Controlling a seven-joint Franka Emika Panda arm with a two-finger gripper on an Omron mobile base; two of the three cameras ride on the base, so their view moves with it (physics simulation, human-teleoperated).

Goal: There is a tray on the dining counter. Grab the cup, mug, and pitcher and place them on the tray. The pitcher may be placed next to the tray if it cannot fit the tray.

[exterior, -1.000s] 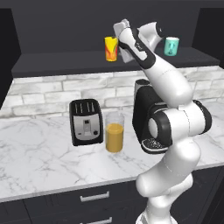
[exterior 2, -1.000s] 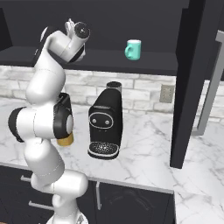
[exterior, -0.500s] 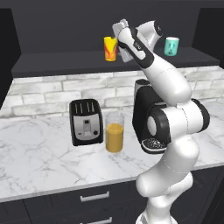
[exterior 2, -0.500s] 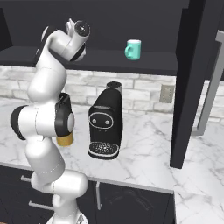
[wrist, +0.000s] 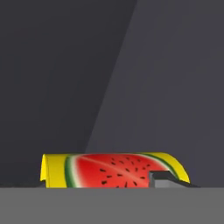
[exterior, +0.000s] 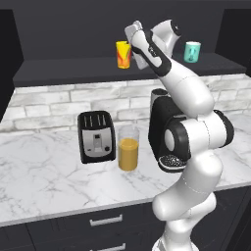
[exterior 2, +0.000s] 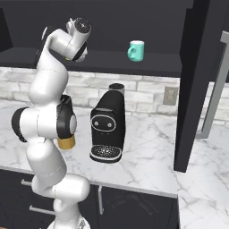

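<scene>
Raised to the dark shelf (exterior: 73, 68), gripper (exterior: 131, 49) right at the yellow cup (exterior: 123, 54), jaws either side of it, hold unclear; mug (exterior: 191, 51) well off sideways, pitcher (exterior: 128, 148) far below.

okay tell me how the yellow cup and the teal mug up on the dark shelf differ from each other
The cup is yellow with a red watermelon print and has no handle; the mug is teal with a white print and a handle. The cup stands toward the shelf's left, right beside the hand; the mug stands farther right, away from the hand. Both are upright on the same dark shelf, above the marble worktop.
</scene>
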